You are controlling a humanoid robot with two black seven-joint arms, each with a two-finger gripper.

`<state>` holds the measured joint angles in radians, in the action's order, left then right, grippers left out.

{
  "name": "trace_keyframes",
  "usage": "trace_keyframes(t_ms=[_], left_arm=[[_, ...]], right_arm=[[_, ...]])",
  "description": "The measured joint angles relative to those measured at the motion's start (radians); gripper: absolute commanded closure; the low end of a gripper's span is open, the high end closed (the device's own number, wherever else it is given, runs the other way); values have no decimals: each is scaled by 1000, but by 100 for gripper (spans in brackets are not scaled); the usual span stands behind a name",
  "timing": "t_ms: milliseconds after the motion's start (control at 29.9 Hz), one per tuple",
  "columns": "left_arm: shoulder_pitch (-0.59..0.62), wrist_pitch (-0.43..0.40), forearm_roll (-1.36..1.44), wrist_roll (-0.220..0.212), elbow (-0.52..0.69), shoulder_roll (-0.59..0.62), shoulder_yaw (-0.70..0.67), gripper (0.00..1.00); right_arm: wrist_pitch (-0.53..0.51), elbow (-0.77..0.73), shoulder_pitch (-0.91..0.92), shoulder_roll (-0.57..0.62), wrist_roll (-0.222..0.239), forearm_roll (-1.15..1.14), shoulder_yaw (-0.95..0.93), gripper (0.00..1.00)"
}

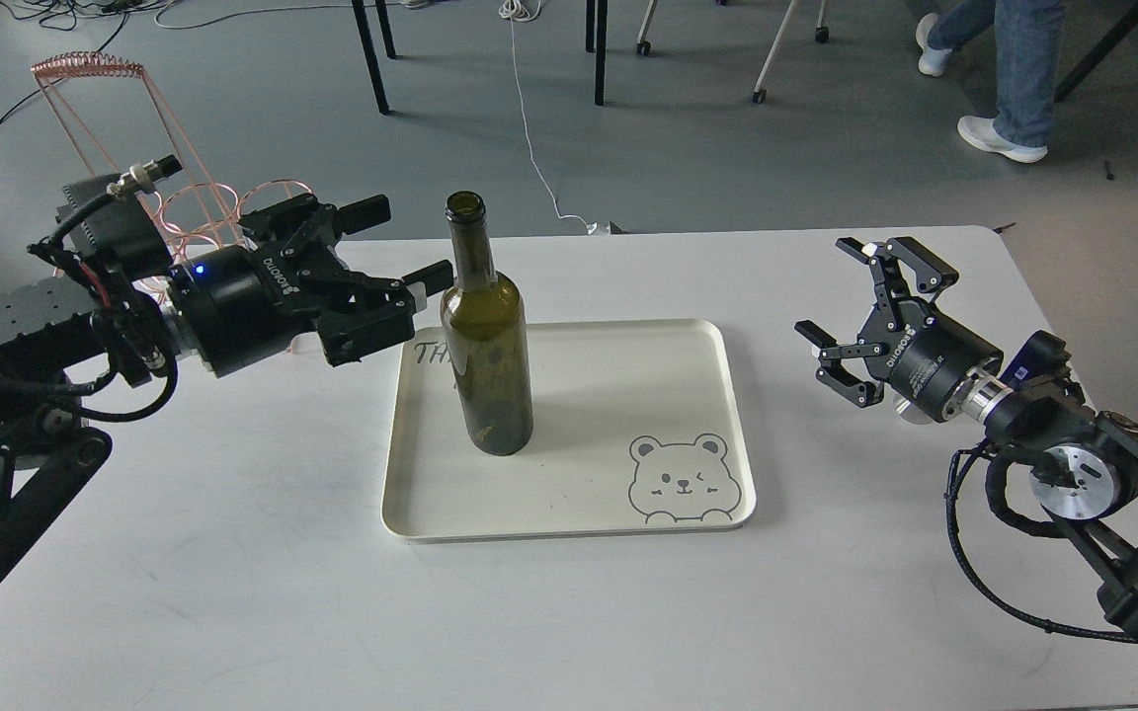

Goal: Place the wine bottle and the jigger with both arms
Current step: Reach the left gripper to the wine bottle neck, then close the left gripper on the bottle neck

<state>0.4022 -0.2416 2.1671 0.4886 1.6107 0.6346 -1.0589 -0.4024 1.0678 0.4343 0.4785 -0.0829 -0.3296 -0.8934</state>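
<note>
My L gripper (pixel 401 242) spread, fingertip just beside wine bottle (pixel 486 336) shoulder. R gripper (pixel 860 306) spread, empty. Risk: misaligned closure may tip bottle on tray (pixel 628 494).

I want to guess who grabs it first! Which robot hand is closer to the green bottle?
Left. The left gripper is open right beside the wine bottle, fingertips almost at its shoulder. The right gripper hangs open far off, past the tray's right side.
</note>
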Motion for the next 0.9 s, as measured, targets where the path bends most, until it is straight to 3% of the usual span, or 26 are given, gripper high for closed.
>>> trace_keyframes(t_ms=[301, 668, 902], left_arm=[[34, -1, 15, 0, -36, -45, 34, 4], [111, 5, 15, 0, -92, -96, 103, 16], [129, 5, 15, 0, -111, -121, 105, 31]], right_arm=[[0, 0, -6, -1, -1, 0, -5, 1], [0, 0, -8, -8, -1, 0, -6, 1], [0, 0, -11, -10, -1, 0, -6, 1]])
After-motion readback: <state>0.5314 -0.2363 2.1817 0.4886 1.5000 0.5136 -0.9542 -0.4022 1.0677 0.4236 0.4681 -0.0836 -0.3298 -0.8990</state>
